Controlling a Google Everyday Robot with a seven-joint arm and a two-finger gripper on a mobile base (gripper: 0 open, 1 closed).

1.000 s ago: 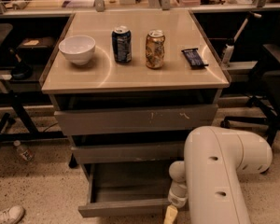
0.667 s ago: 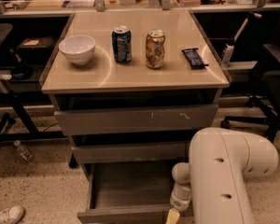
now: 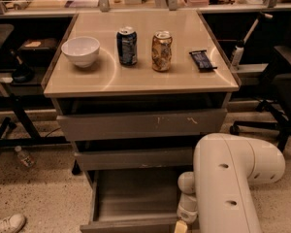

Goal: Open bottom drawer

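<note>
My claw sits at the lower edge of the view, at the right end of the bottom drawer's front panel. It is mostly cut off, so I cannot tell how far open it is or whether it grips anything. The bottom drawer stands pulled out, its shallow grey inside showing below the middle drawer and top drawer. On the desk stand a white bowl, a blue can, a gold can and a dark snack bar.
</note>
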